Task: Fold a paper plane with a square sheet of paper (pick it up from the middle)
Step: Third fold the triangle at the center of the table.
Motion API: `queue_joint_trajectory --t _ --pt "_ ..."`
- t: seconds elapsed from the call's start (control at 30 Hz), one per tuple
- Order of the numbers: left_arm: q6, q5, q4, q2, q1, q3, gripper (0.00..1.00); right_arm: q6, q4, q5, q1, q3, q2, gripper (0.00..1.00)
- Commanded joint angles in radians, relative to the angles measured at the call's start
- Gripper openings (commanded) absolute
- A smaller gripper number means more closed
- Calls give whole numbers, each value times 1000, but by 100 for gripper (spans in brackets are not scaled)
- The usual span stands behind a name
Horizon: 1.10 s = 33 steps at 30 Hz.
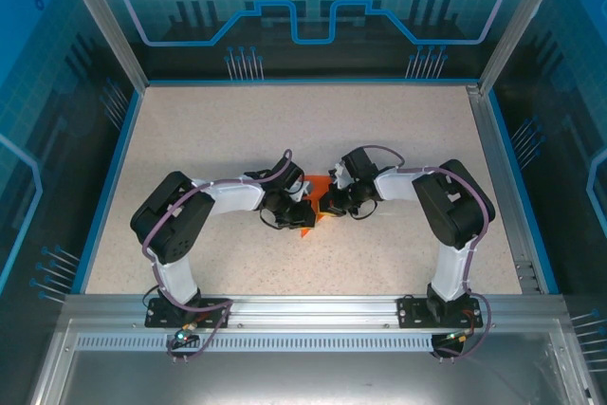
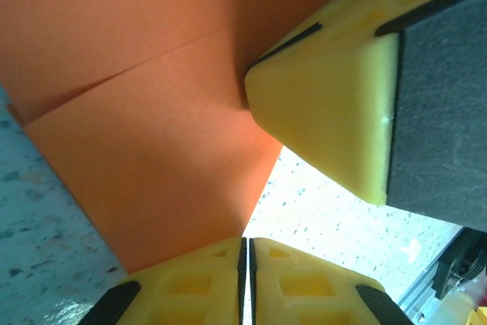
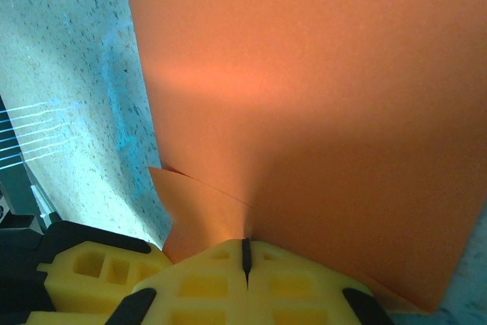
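The square sheet of paper (image 2: 152,127) sits at the middle of the table (image 1: 237,130), caught between my two arms where they meet. It is already creased: from the left wrist I see one layer lying over another along a slanting fold line. My left gripper (image 2: 245,253) has its yellow fingers pressed together with the sheet passing under one of them and bare table showing in the seam, so I read it as resting on the paper, not gripping it. My right gripper (image 3: 245,255) is clamped on the sheet, the paper fanning up and away from its closed tips. One of its fingers (image 2: 327,104) shows against the sheet, near my left tips. So neither arm is nearer: the right grips it and the left rests closed on it, almost tip to tip. From above, the little orange I can see runs near to far between the grippers, with a pointed corner poking toward the arm bases. I take that as the long axis, though the wrists cover most of it. Any next fold, I judge, turns on that line between the two grippers.
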<state>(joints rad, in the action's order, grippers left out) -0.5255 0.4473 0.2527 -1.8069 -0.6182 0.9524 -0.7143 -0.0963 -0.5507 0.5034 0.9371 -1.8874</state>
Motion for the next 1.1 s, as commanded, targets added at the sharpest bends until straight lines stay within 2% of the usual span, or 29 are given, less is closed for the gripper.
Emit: queue_joint_trajectory --t 0.0,0.3,1.07 --pt "-2 -30 43 -16 -5 -22 13 22 -85 91 4 -15 -62 0" --pt "-19 14 32 -22 -5 -88 12 34 -109 107 3 -8 -65 0" --pt "15 -26 163 66 -5 -185 12 33 -119 120 2 -6 -70 0"
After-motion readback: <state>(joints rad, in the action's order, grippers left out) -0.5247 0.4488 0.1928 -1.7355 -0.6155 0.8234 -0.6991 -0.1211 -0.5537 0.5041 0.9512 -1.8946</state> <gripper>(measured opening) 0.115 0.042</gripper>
